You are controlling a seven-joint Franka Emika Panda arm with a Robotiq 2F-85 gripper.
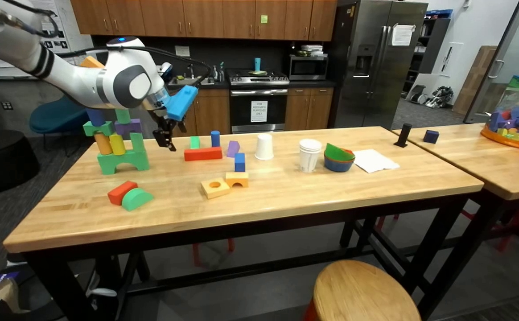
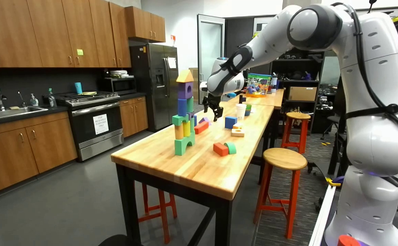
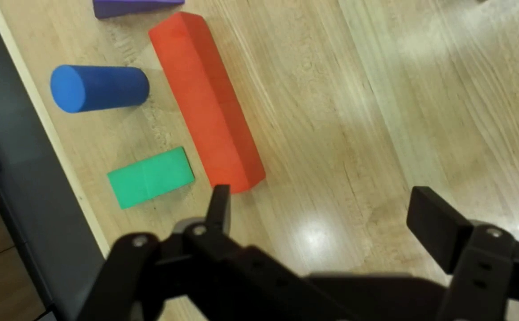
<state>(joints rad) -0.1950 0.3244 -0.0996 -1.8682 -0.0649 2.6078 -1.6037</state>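
My gripper (image 3: pixel 322 196) is open and empty, held above the wooden table. It also shows in both exterior views (image 1: pixel 165 138) (image 2: pixel 213 108). Nearest below it is a long red block (image 3: pixel 206 102) lying flat; one fingertip overlaps its near end in the wrist view, apparently without touching. Beside the red block are a green block (image 3: pixel 151 177), an upright blue cylinder (image 3: pixel 99 88) and a purple block (image 3: pixel 137 5). A tower of coloured blocks (image 2: pixel 184 141) stands near the arm, topped by an orange triangle (image 2: pixel 185 76). In an exterior view the arm hides part of the tower (image 1: pixel 123 161).
A red block (image 1: pixel 121 192) and green half-round (image 1: pixel 136 199) lie near the table's front. A blue block (image 1: pixel 240 162), yellow arch (image 1: pixel 237 179) and holed block (image 1: pixel 215 187) sit mid-table. Cups (image 1: pixel 264 146) (image 1: pixel 309 155), bowls (image 1: pixel 338 161) and paper (image 1: pixel 373 160) stand farther along.
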